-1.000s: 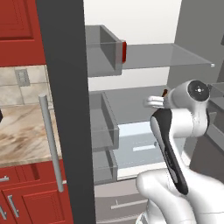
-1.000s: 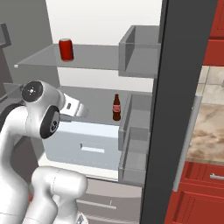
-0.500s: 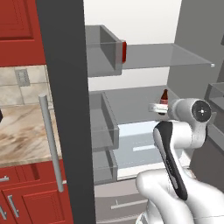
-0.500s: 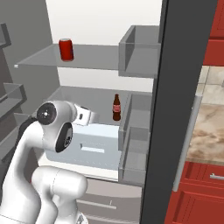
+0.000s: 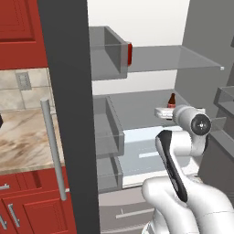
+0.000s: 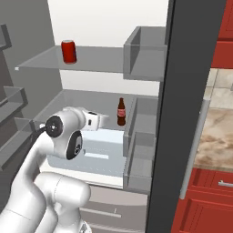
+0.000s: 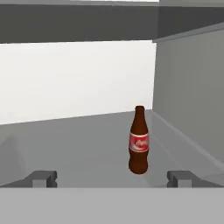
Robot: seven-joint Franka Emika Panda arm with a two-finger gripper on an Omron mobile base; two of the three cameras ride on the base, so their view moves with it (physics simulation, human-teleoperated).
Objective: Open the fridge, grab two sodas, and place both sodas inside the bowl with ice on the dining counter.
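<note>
With the fridge (image 6: 104, 91) open, my claw (image 7: 111, 178), jaws wide apart and empty, faces a cola bottle (image 7: 139, 141) just ahead; the soda can (image 6: 69, 51) stands on the shelf above, light, rigid, slick, best pinched mid-body.

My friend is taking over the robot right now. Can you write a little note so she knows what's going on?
Gripper: open, empty, inside the fridge at the middle shelf, facing a brown bottle.
Red soda can: upright on the upper shelf. A second can is not visible.
Done: fridge doors open.
Left: grab two sodas and put both in the bowl on the dining counter.
</note>
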